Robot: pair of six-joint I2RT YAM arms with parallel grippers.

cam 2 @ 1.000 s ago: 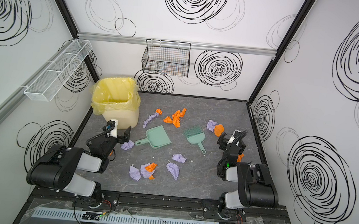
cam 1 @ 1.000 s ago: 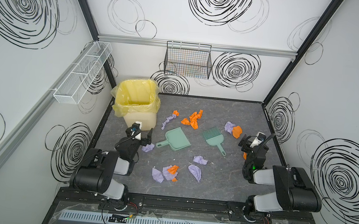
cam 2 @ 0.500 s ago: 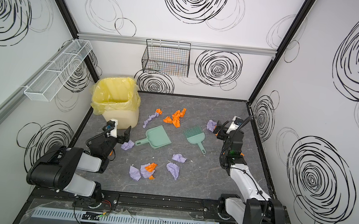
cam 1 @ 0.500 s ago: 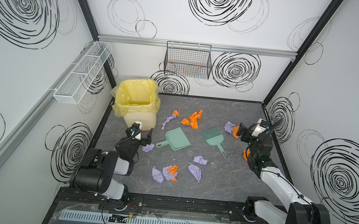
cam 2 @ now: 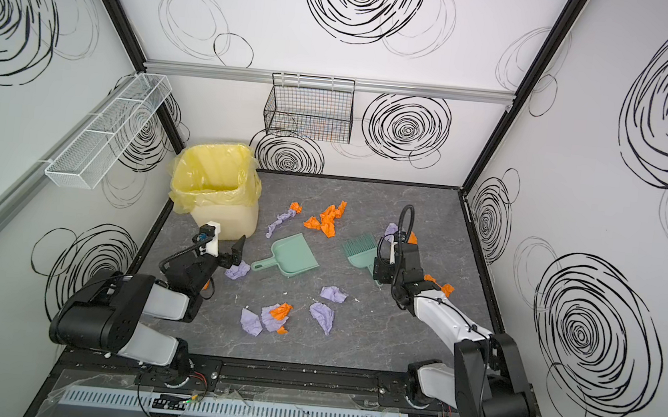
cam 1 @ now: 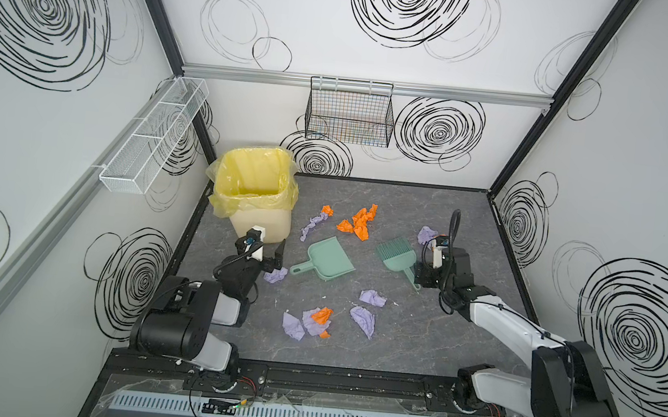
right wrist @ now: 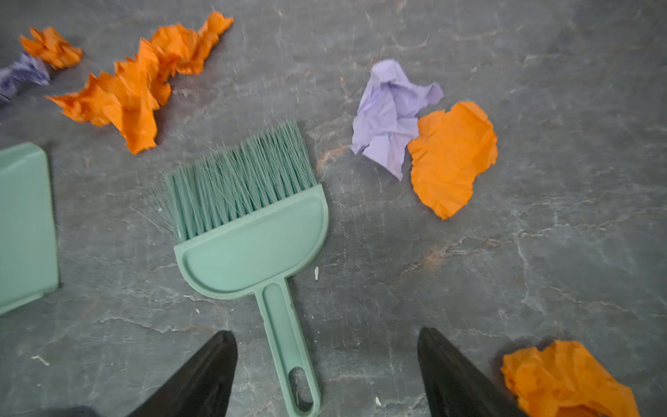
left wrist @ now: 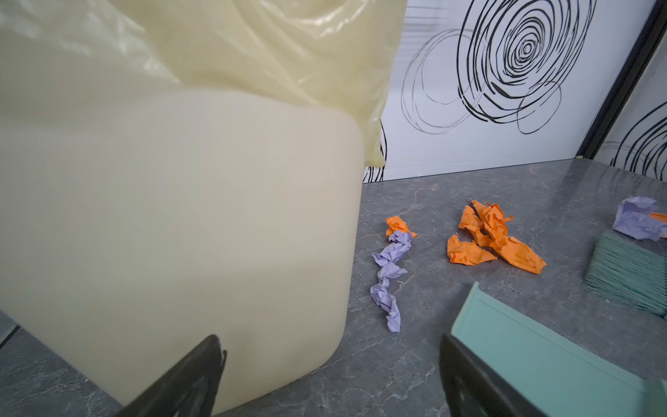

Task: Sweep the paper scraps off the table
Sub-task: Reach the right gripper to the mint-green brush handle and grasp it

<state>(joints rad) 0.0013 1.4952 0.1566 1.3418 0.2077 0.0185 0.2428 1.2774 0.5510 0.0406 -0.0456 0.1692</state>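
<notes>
- The table (cam 1: 414,351), dark grey with pale veins, is read as a clock in both top views: 12 at the back wall, 6 at the arm bases.
- The paper scraps (cam 1: 360,222) all lie on it. An orange heap sits at 12 of the dustpan (cam 1: 329,259), a lavender twist tipped with orange at its 11, and a cluster of lavender wads with some orange at its 6.
- Near the table's 2, a lavender wad (right wrist: 391,115) touches an orange one. Another orange wad (right wrist: 566,379) lies just beside the right gripper.
- The brush (right wrist: 252,231) lies flat just toward 2 of the table's middle, bristles pointing to 11, handle to 5.
- The right gripper (right wrist: 326,339) hangs low with its jaws apart. The end of the brush handle lies between them, and neither finger is seen touching it.
- The left gripper (left wrist: 330,343) has its jaws wide apart with nothing between them. It sits near the bin (left wrist: 180,216) at the table's 10, with one lavender scrap just beside it.
</notes>
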